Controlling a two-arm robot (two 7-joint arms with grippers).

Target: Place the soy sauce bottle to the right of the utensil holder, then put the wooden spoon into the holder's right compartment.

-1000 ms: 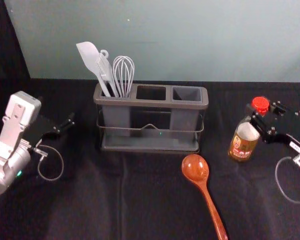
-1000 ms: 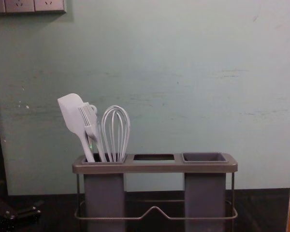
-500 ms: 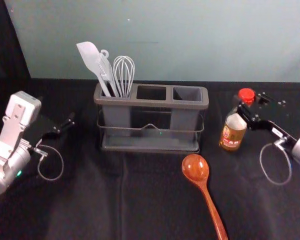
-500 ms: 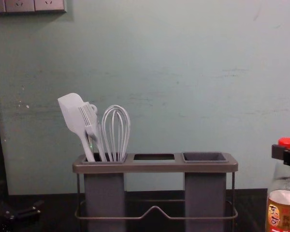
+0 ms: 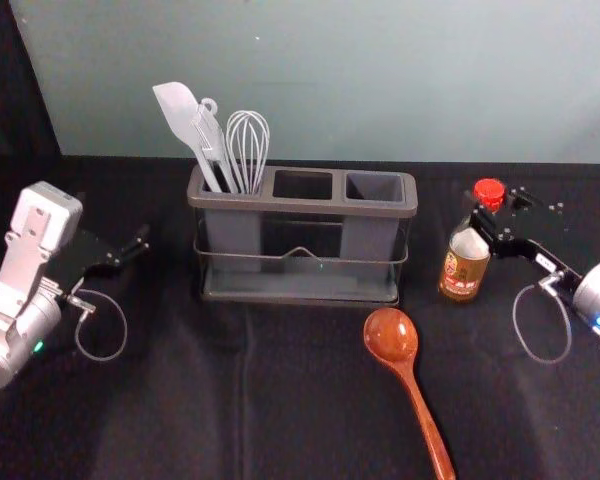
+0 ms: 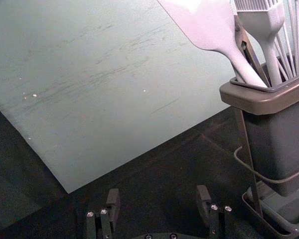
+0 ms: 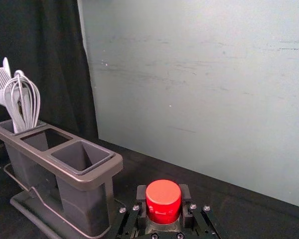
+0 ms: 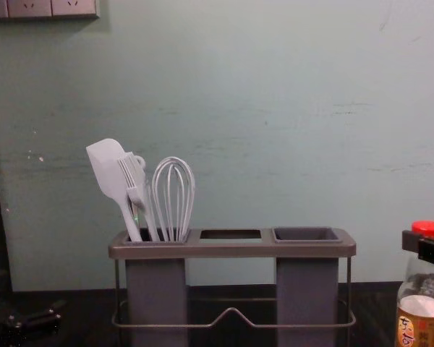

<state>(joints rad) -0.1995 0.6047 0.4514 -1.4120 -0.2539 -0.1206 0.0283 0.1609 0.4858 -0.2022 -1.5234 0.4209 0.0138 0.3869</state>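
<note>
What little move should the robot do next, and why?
Probably, the right tool should gently lower the soy sauce bottle until it surely rests on the table. The bottle is upright, right of the utensil holder, with the tool closed near its red cap, but I can't tell whether its bottom touches.

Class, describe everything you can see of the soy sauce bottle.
The soy sauce bottle looks like clear glass, with a red cap and an orange-and-white label. It is upright, to the right of the utensil holder, its top clasped by the right gripper. Whether its base rests on the table is unclear.
</note>
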